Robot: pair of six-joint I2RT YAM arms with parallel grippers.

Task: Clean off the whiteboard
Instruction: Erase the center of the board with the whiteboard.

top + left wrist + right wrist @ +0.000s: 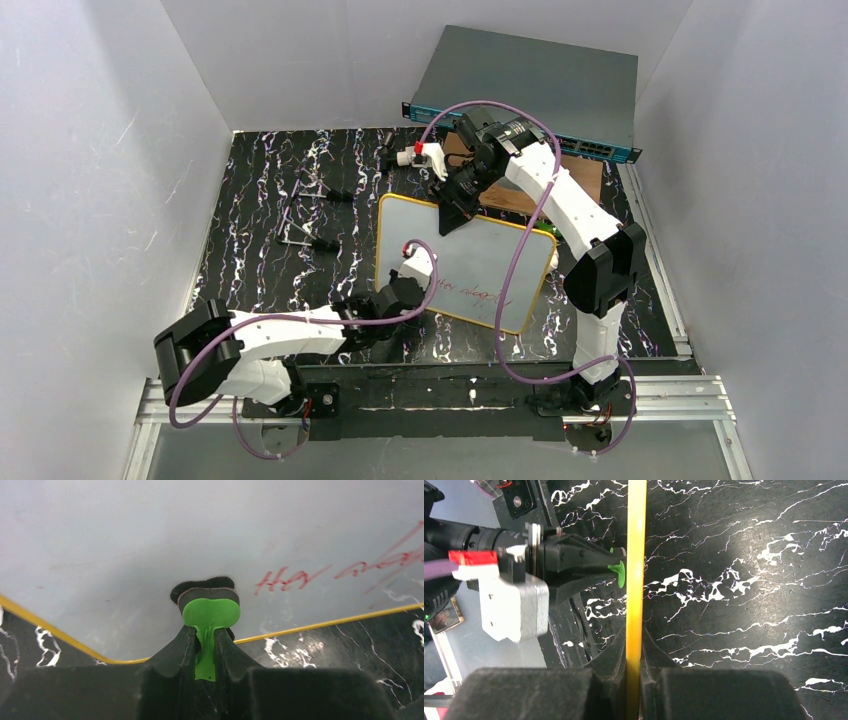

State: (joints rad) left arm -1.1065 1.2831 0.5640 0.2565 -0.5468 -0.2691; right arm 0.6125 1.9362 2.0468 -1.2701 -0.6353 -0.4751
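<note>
Currently the whiteboard (465,250) is tilted up over the marbled table (260,270), a thin, stiff, light panel with a slick face, probably best held by its yellow rim (635,555), where the right gripper (634,645) pinches the far edge. The left gripper (206,640) clamps a green eraser (210,611), felt against the board near its near-left corner; red writing (295,577) lies rightward, across open board.

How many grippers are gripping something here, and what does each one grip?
2. The left gripper holds a green eraser against the whiteboard; the right gripper clamps its yellow rim at the far edge. Neither is hidden.
</note>
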